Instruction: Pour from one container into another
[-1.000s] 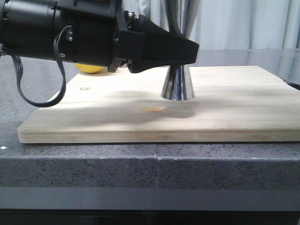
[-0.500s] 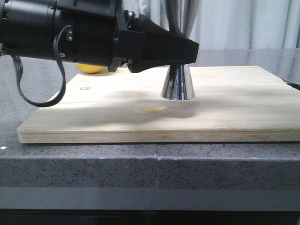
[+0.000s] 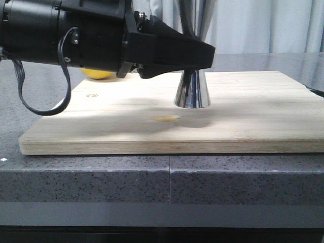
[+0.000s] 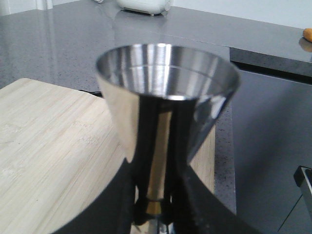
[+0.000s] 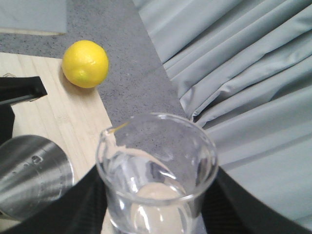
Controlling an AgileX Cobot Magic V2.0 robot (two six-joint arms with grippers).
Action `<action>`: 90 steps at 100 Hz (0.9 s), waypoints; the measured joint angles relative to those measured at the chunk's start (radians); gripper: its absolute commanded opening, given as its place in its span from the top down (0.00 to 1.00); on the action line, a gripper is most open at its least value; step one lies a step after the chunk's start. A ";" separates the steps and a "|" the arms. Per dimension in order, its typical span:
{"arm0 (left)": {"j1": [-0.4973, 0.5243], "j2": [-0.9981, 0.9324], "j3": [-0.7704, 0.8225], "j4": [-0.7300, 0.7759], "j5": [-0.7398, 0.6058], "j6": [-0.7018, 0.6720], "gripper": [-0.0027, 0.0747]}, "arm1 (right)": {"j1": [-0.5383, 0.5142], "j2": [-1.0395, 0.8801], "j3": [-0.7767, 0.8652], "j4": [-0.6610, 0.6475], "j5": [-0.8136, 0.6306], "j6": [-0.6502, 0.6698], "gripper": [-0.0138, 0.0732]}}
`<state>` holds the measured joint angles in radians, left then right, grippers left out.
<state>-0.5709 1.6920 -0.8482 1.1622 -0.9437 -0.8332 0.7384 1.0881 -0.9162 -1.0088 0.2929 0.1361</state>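
Observation:
The steel jigger (image 3: 192,91) is held upright a little above the wooden board (image 3: 253,121). My left gripper (image 3: 200,53) reaches in from the left and is shut on its narrow gold-ringed waist (image 4: 154,204). In the left wrist view the jigger's upper cone (image 4: 165,92) fills the middle, with dark fingers (image 4: 195,195) on both sides of the waist. The clear glass beaker (image 5: 156,165) sits between the black fingers of my right gripper (image 5: 156,209), which is shut on it. Its pouring lip (image 5: 105,139) is beside and above the jigger's rim (image 5: 34,168). The front view shows neither the beaker nor the right gripper.
A yellow lemon (image 5: 85,63) lies at the board's far left corner, also behind my left arm (image 3: 98,74). A small yellowish spot (image 3: 165,119) marks the board in front of the jigger. Grey curtains (image 5: 243,73) hang behind the stone counter (image 3: 167,182).

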 measured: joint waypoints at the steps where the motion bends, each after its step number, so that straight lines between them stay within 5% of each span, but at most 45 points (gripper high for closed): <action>1: 0.000 0.000 0.000 0.000 0.000 0.000 0.99 | 0.000 0.000 0.000 -0.003 0.000 0.000 0.53; 90: 0.000 0.000 0.000 -0.015 0.024 -0.001 0.99 | 0.000 0.000 0.000 -0.033 0.000 0.000 0.53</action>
<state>-0.5709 1.6920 -0.8482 1.1468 -0.9199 -0.8339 0.7384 1.0881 -0.9162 -1.0413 0.2932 0.1361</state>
